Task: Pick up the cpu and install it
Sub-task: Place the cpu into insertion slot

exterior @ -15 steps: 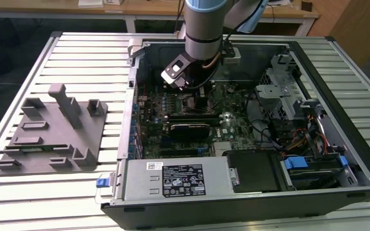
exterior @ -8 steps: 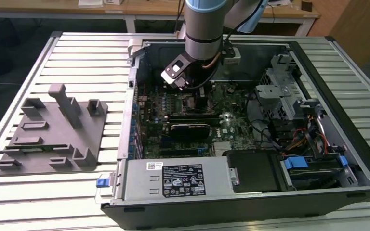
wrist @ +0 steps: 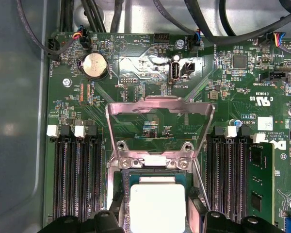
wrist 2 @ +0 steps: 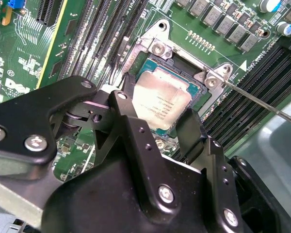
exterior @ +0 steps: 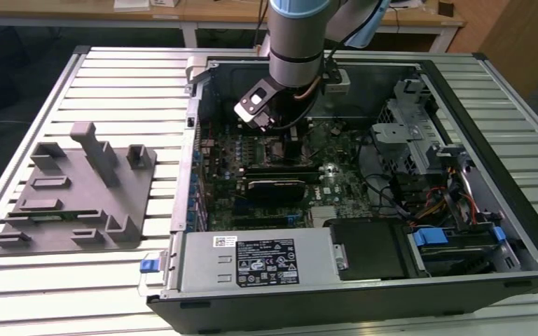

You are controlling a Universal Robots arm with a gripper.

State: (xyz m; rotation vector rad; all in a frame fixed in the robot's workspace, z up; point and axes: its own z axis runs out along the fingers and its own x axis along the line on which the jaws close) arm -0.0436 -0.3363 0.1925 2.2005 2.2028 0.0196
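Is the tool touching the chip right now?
Cannot tell. In the second wrist view the tool straddles the chip, but neither contact nor a gap shows plainly.

A pale slatted metal surface (exterior: pixel 110 77) took up most of the exterior view, its ribs catching soft, even light. Beyond the surface's far edge stood a wooden desk (exterior: pixel 222 14) on white legs (exterior: pixel 190 31), with a few white items (exterior: pixel 131 4) on top. Past the far corner on the exterior view's right rose a wooden cabinet (exterior: pixel 517 35). Dark floor (exterior: pixel 17 63) lay off the surface's edge on the exterior view's left.
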